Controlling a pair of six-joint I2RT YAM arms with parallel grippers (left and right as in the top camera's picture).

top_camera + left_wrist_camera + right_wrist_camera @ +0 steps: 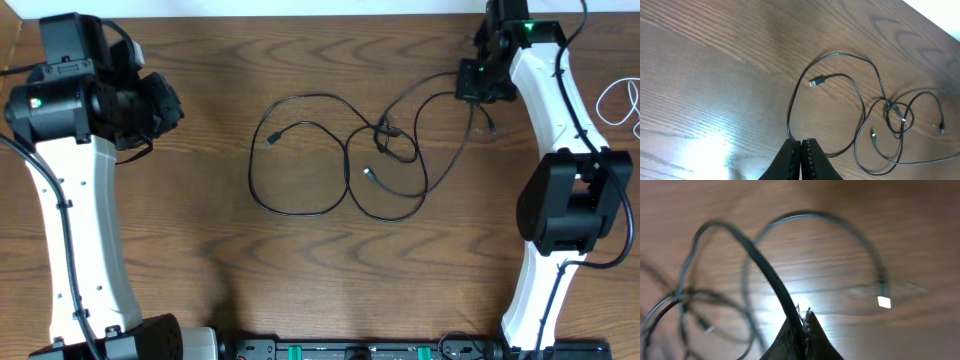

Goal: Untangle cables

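Thin black cables point(330, 160) lie in loose loops mid-table, crossing in a knot point(385, 135) right of centre. Plug ends show by the left loop point(272, 138) and inside the right loop point(368, 173). My right gripper point(478, 85) is at the back right, shut on a black cable point(771, 280) that runs from its jaws point(802, 314) down and left; another plug end point(884, 301) hangs near. My left gripper point(801, 145) is shut and empty, above the table's left side, clear of the loops point(840, 90). A white cable point(620, 100) lies at the far right edge.
The arm bases stand at the front left point(130, 340) and front right point(540, 330). A black bar with green parts point(350, 350) runs along the front edge. The table is brown wood point(200, 270).
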